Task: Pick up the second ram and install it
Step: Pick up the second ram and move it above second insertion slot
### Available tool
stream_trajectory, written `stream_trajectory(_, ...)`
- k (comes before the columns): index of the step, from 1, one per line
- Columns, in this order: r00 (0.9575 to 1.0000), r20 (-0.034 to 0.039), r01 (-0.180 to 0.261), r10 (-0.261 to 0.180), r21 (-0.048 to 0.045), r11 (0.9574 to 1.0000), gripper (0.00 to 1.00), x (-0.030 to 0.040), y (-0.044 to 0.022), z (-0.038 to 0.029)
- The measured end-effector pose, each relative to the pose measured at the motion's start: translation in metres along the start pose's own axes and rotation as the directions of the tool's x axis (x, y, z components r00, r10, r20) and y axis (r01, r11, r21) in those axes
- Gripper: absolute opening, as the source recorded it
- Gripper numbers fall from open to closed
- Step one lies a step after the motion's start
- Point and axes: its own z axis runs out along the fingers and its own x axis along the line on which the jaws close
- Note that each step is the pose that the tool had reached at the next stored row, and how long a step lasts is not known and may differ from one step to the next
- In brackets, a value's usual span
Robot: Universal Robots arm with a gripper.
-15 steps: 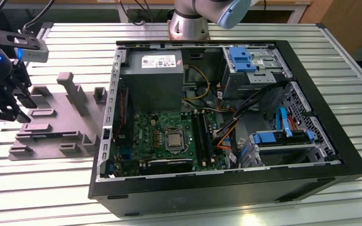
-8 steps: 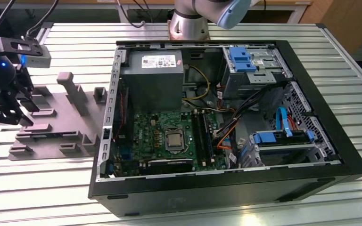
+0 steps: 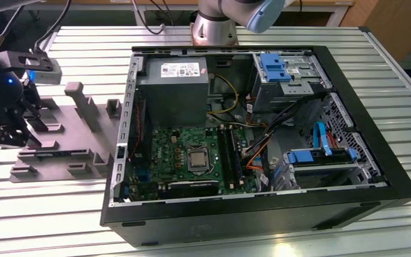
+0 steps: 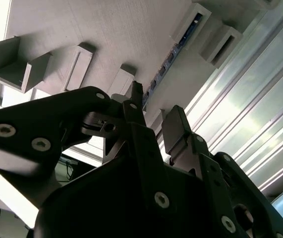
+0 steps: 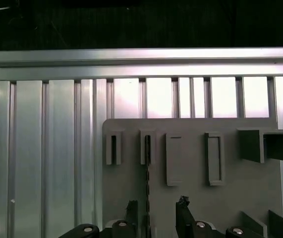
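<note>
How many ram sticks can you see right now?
1. The second ram stands on edge in a slot of the fixture plate, by the open gripper. Sticks inside the computer case may be hidden.

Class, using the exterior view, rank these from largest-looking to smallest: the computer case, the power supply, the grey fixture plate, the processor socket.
1. computer case
2. grey fixture plate, partly covered
3. power supply, close to the plate in apparent size, so that pair is unsure
4. processor socket

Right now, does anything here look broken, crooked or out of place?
Nothing stands out. The second ram stands on edge, straight in its slots on the grey fixture plate, with the open gripper near it. The computer case lies open, nothing spilled.
</note>
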Motion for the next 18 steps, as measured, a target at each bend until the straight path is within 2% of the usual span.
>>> stream_trajectory(7,1.0000,0.0002,0.000,0.000,0.0005,1.0000,0.43,0.0001,0.0000,0.0029)
stream_trajectory(18,1.0000,0.0000,0.000,0.000,0.0017,1.0000,0.43,0.0007,-0.0004,0.0221)
